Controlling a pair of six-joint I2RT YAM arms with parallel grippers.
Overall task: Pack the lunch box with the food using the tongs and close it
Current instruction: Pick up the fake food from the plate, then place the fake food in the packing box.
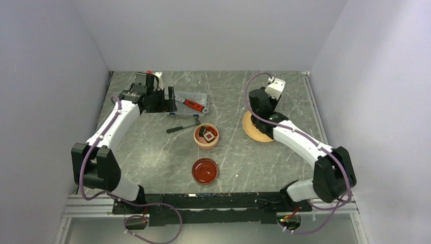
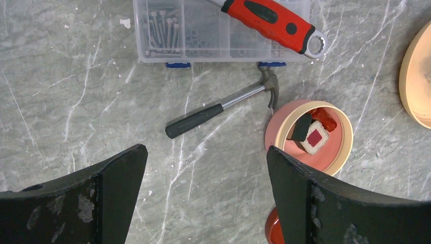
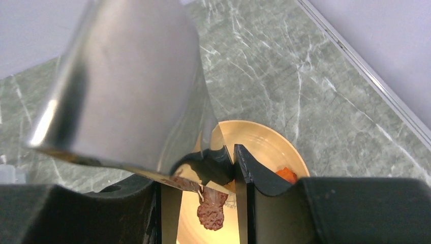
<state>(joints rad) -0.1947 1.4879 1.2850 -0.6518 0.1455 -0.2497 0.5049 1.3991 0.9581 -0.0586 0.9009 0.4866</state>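
The lunch box (image 1: 207, 136) stands open mid-table; inside it (image 2: 325, 133) lie a black-and-white roll (image 2: 314, 138) and a red piece (image 2: 325, 118). Its dark red lid (image 1: 205, 171) lies nearer the arm bases. My right gripper (image 3: 203, 178) is shut on the grey metal tongs (image 3: 127, 86) above the yellow plate (image 3: 264, 137). A brown piece of food (image 3: 212, 213) is pinched at the tongs' tips, and an orange piece (image 3: 287, 174) rests on the plate. My left gripper (image 2: 204, 150) hangs open and empty over bare table, left of the box.
A small black-handled hammer (image 2: 218, 109) lies between the lunch box and a clear case (image 2: 203, 30) of screws. A red wrench (image 2: 269, 20) rests on the case. The yellow plate (image 1: 254, 133) sits right of the box, under the right arm.
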